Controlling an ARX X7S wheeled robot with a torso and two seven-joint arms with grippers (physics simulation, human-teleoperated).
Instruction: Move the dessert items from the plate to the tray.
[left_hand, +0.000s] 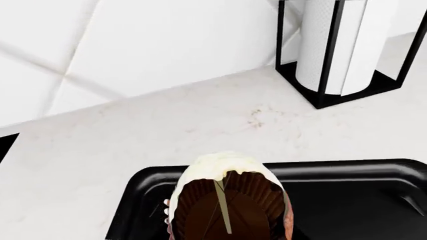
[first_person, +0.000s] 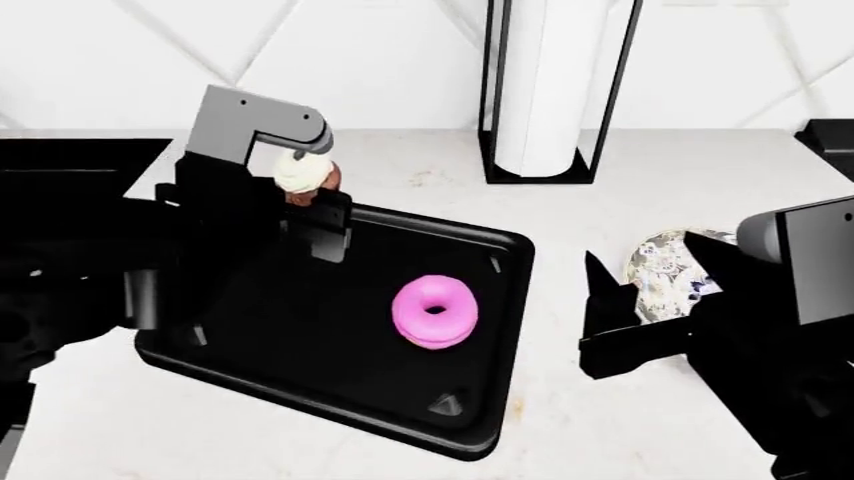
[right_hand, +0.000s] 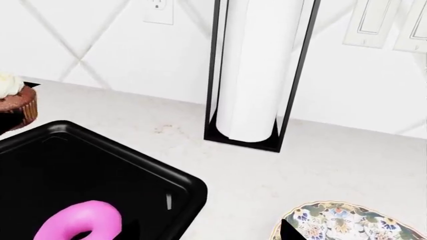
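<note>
One cupcake (first_person: 304, 176) clamped in left fingers (first_person: 315, 212), head and right wrist show plate (right_hand: 347, 222) pattern, right fingers (first_person: 647, 305) spread, empty.

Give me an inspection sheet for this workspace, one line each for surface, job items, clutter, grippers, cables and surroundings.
Surface: pale speckled counter, a few small brownish specks.
Job items: pink donut lies in the black tray; cupcake is held above the tray's far left edge, not set down; floral plate to the tray's right, partly hidden, no dessert seen on it.
Clutter: paper towel roll in a black holder behind the tray.
Grippers: left gripper shut on the cupcake; right gripper open over the plate, holding nothing.
Cables: nothing seen.
Surroundings: white diamond-tiled wall with an outlet and switch plates.
</note>
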